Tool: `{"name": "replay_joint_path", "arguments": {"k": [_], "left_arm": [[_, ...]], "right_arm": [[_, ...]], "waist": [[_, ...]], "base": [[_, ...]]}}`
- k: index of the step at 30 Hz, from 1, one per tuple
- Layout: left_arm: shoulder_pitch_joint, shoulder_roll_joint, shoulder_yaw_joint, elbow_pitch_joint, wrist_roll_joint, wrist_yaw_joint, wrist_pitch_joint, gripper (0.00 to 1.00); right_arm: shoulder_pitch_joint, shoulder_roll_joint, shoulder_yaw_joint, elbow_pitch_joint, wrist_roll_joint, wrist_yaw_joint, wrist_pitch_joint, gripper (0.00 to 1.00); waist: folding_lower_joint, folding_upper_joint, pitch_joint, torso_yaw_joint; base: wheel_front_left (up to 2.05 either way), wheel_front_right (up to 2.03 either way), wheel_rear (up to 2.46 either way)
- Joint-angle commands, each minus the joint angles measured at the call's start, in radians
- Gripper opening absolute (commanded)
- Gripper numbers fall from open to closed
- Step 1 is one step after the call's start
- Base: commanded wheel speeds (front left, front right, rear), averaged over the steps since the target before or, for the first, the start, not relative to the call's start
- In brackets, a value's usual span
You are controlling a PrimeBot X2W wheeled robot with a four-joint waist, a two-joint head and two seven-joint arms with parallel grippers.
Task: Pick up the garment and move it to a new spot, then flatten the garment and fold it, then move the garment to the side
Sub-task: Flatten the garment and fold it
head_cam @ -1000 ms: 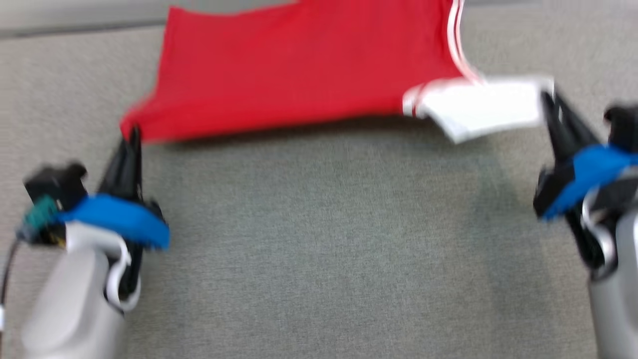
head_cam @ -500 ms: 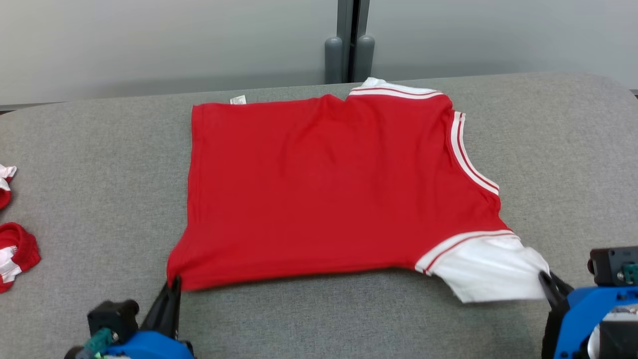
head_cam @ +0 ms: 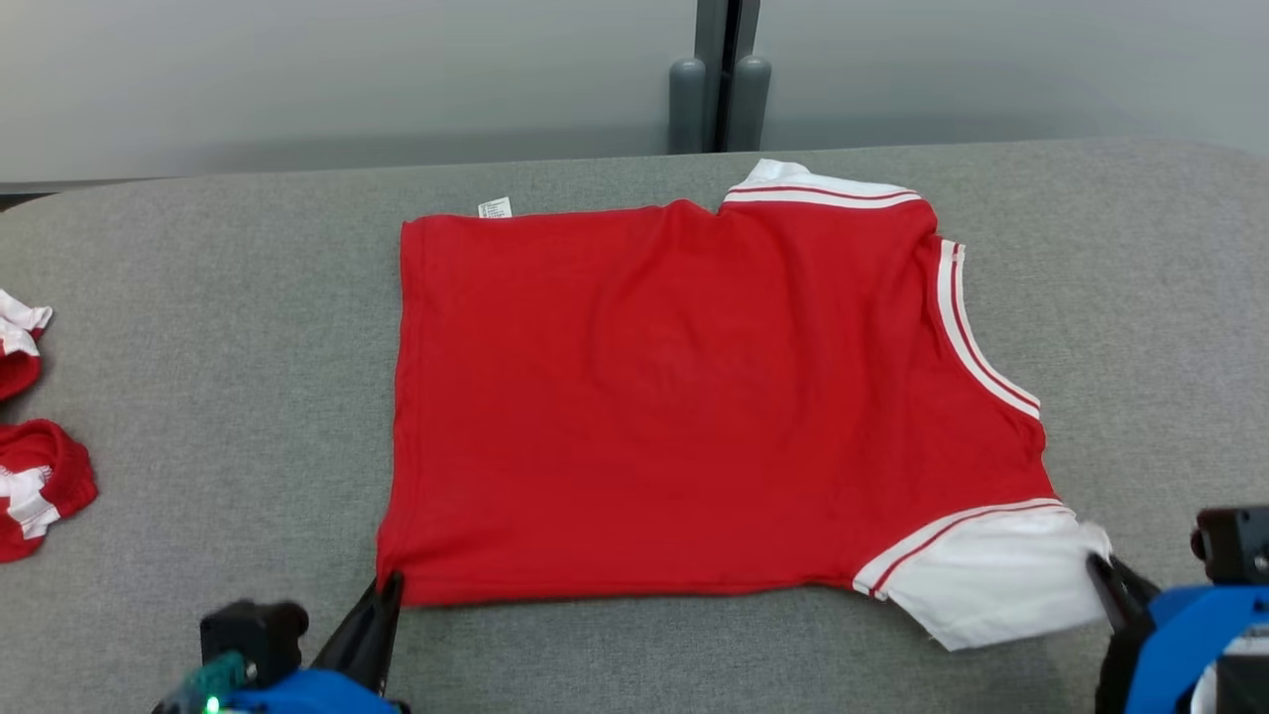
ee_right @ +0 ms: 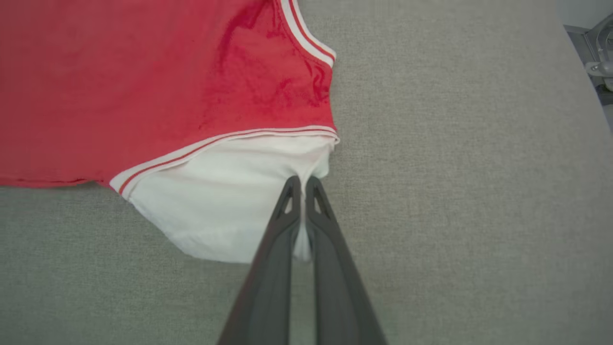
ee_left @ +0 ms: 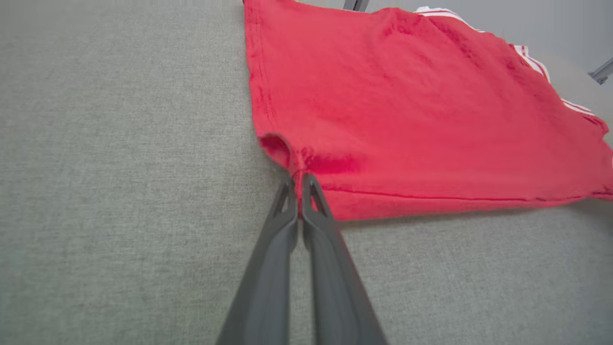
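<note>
Grey padded table (head_cam: 198,297): bearing everything listed; garment (head_cam: 674,397), a red shirt with white striped trim: lying spread across the table's middle, nearly flat; spare red-and-white clothes (head_cam: 40,486): sitting at the table's left edge; white sleeve (head_cam: 991,585): pointing toward the table's near edge; left gripper (head_cam: 385,593): fingers closed, pinching the red hem corner by the table's near edge; right gripper (head_cam: 1102,570): fingers closed, pinching the sleeve's outer tip. Handling note, as judgement: flattening is proceeding; both corners are wanting an even, low pull toward the table's near edge, then a joint release, lest the bunched hem wrinkle. White label (head_cam: 495,207): poking out toward the table's far edge; writing too small to read.
</note>
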Motion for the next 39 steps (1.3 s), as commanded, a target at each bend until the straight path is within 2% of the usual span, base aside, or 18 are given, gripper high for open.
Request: {"name": "replay_joint_path", "arguments": {"k": [1, 6, 9, 11, 14, 17, 23, 32, 33, 34, 35, 36, 39], "left_arm": [[-0.042, 0.004, 0.007, -0.010, -0.029, -0.016, 0.032, 0.00], [-0.129, 0.012, 0.015, -0.010, -0.110, -0.068, 0.135, 0.00], [-0.197, 0.025, 0.030, 0.007, -0.178, -0.104, 0.214, 0.00], [-0.238, 0.013, 0.049, 0.024, -0.247, -0.121, 0.260, 0.00], [-0.302, -0.022, 0.105, 0.066, -0.372, -0.139, 0.307, 0.00], [-0.362, -0.015, 0.121, 0.133, -0.421, -0.139, 0.364, 0.00], [-0.454, 0.014, 0.105, 0.248, -0.389, -0.129, 0.408, 0.00], [-0.494, -0.007, 0.087, 0.349, -0.361, -0.153, 0.363, 0.00], [-0.496, -0.008, 0.086, 0.353, -0.357, -0.155, 0.354, 0.00], [-0.497, -0.013, 0.089, 0.357, -0.355, -0.157, 0.341, 0.26], [-0.497, -0.017, 0.090, 0.360, -0.352, -0.159, 0.326, 0.67], [-0.495, -0.021, 0.089, 0.363, -0.348, -0.163, 0.316, 1.00], [-0.478, -0.035, 0.095, 0.362, -0.342, -0.168, 0.267, 1.00]], "right_arm": [[-0.044, 0.001, 0.012, 0.001, -0.019, 0.000, -0.010, 0.00], [-0.137, -0.012, 0.036, 0.028, -0.031, 0.000, -0.020, 0.00], [-0.215, -0.036, 0.051, 0.063, -0.022, 0.000, -0.020, 0.00], [-0.266, -0.056, 0.057, 0.095, -0.018, 0.000, -0.021, 0.00], [-0.342, -0.079, 0.071, 0.144, -0.011, 0.000, -0.025, 0.00], [-0.419, -0.101, 0.101, 0.199, -0.005, 0.000, -0.041, 0.00], [-0.540, -0.125, 0.142, 0.315, 0.003, 0.000, -0.090, 0.00], [-0.632, -0.149, 0.190, 0.441, 0.010, 0.000, -0.178, 0.00], [-0.638, -0.152, 0.196, 0.449, 0.014, 0.000, -0.188, 0.21], [-0.645, -0.154, 0.204, 0.456, 0.015, 0.000, -0.201, 0.75], [-0.652, -0.156, 0.208, 0.462, 0.019, 0.000, -0.217, 1.00], [-0.657, -0.157, 0.212, 0.469, 0.022, 0.000, -0.231, 1.00], [-0.675, -0.164, 0.219, 0.486, 0.027, 0.000, -0.285, 1.00]], "waist": [[0.0000, -0.0001, 0.009, 0.006], [0.0000, -0.0001, 0.026, 0.011], [0.0000, -0.0001, 0.039, 0.005], [0.0000, -0.0001, 0.050, 0.003], [0.0000, -0.0001, 0.069, -0.001], [0.0000, -0.0001, 0.087, -0.010], [0.0000, -0.0001, 0.114, -0.021], [0.0000, -0.0001, 0.143, -0.013], [0.0000, -0.0001, 0.145, -0.011], [0.0000, -0.0001, 0.146, -0.009], [0.0000, -0.0001, 0.147, -0.008], [0.0000, -0.0001, 0.148, -0.006], [0.0000, -0.0001, 0.147, 0.000]], "base": [[0.00, 0.00, 0.00], [0.00, 0.00, 0.00], [0.00, 0.00, 0.00], [0.00, 0.00, 0.00], [0.00, 0.00, 0.00], [0.00, 0.00, 0.00], [0.00, 0.00, 0.00], [0.00, 0.00, 0.00], [0.00, 0.00, 0.00], [0.00, 0.00, 0.00], [0.00, 0.00, 0.00], [0.00, 0.00, 0.00], [0.00, 0.00, 0.00]]}}
